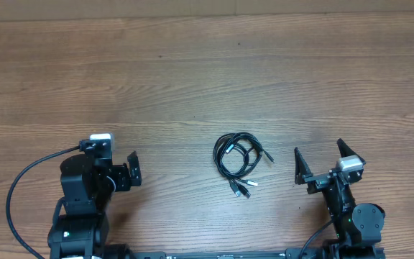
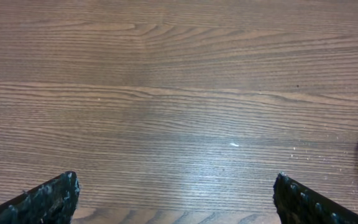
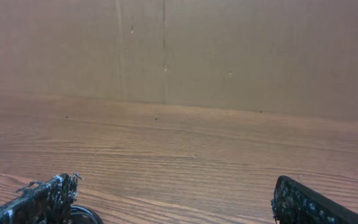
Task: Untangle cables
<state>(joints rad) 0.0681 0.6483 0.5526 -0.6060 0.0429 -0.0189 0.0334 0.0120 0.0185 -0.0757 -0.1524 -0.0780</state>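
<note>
Overhead: cables (image 1: 239, 160), thin black cords, lay looped in one bundle on the wooden table (image 1: 192, 72), plug ends trailing. The left gripper (image 1: 135, 169) stood well left of the cables and the right gripper (image 1: 317, 146) near their right. Both were spread wide and empty.
Left wrist: jaws wide, nothing between; the cables were a dark sliver at the right edge.
Right wrist: jaws wide; a black loop of the cables showed just beside the left finger (image 3: 48, 199).
</note>
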